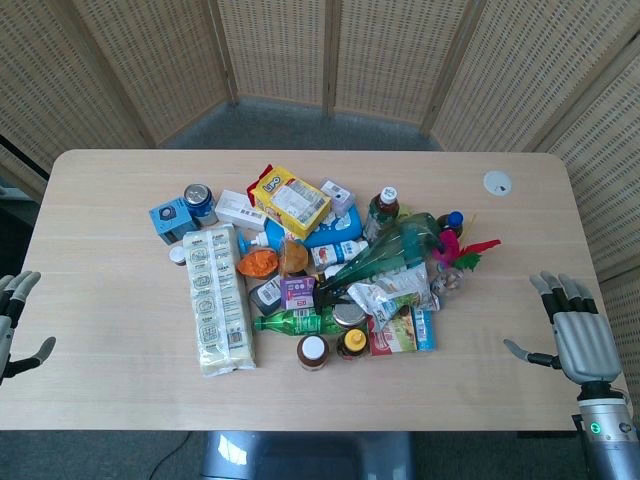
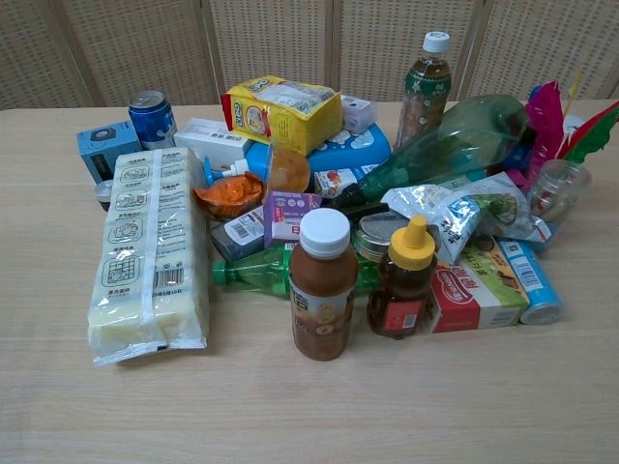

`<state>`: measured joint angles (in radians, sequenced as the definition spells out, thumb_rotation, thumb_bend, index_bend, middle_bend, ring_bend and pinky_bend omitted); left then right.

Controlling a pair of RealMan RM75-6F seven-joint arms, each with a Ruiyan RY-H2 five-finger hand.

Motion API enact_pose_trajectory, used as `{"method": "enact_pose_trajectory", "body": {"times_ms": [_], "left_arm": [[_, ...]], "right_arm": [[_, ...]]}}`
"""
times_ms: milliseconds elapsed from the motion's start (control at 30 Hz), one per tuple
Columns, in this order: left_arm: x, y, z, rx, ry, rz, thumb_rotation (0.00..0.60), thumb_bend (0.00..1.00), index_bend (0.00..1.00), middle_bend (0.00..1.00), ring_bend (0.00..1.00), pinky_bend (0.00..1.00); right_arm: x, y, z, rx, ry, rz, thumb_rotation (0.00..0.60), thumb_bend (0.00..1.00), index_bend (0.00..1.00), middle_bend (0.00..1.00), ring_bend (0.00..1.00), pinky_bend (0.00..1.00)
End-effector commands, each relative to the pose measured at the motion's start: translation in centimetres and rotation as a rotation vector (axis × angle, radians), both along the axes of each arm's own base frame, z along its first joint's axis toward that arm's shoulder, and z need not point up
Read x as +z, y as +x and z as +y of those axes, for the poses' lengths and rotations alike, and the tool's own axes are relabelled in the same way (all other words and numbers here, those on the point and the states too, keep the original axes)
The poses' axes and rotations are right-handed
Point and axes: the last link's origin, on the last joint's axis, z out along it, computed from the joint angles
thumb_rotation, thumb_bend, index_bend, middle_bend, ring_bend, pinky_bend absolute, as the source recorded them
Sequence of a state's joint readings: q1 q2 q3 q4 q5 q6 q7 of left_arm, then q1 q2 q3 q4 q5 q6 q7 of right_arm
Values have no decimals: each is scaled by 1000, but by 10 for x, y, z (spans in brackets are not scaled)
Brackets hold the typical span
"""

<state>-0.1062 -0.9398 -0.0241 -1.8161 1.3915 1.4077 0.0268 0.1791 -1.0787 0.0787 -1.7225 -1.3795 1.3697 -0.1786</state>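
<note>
Currently left hand (image 1: 14, 320) at desk (image 1: 100, 400) left edge, fingers released, grasping nothing, nearest long noodle pack (image 1: 216, 298). Right hand (image 1: 578, 335) at right edge, fingers spread, well apart from blue can (image 1: 423, 328).

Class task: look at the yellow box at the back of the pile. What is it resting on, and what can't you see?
The yellow box lies tilted on a blue pack, beside a white box. What lies beneath its middle is covered.

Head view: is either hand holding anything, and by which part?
Nothing is held. The left hand and right hand both lie open at the light wooden table's side edges, apart from the pile.
</note>
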Motion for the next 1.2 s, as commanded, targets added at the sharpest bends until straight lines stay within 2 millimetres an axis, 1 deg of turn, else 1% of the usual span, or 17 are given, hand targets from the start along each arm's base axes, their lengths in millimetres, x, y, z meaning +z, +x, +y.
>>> {"method": "enact_pose_trajectory", "body": {"times_ms": [33, 233, 400, 500, 600, 733, 833, 1000, 1200], "left_arm": [[-2, 1, 3, -3, -9, 2, 600, 357, 0, 0, 0, 0], [0, 3, 9, -10, -11, 21, 600, 358, 0, 0, 0, 0], [-3, -3, 20, 19, -55, 39, 600, 357, 0, 0, 0, 0], [-9, -10, 34, 41, -103, 48, 600, 356, 0, 0, 0, 0], [-16, -18, 52, 59, -142, 53, 600, 358, 0, 0, 0, 0], [-30, -28, 79, 93, -201, 56, 600, 357, 0, 0, 0, 0], [-43, -31, 99, 112, -241, 54, 600, 357, 0, 0, 0, 0], [-62, -32, 127, 132, -284, 47, 600, 358, 0, 0, 0, 0], [-88, -23, 154, 125, -346, 33, 600, 357, 0, 0, 0, 0]], "right_arm": [[1, 0, -1, -2, -1, 2, 348, 180, 8, 0, 0, 0], [0, -2, 0, -9, -2, -3, 344, 180, 8, 0, 0, 0], [1, -4, 1, -17, -8, -6, 346, 177, 8, 0, 0, 0], [2, -3, 1, -19, -8, -2, 359, 179, 8, 0, 0, 0], [4, -2, 1, -22, -17, 5, 367, 180, 8, 0, 0, 0], [8, -3, 3, -34, -23, 16, 366, 183, 6, 0, 0, 0], [10, -4, 4, -43, -29, 22, 366, 183, 4, 0, 0, 0], [16, -7, 8, -58, -51, 29, 363, 182, 1, 0, 0, 0], [24, -9, 11, -73, -69, 43, 364, 180, 1, 0, 0, 0]]}}
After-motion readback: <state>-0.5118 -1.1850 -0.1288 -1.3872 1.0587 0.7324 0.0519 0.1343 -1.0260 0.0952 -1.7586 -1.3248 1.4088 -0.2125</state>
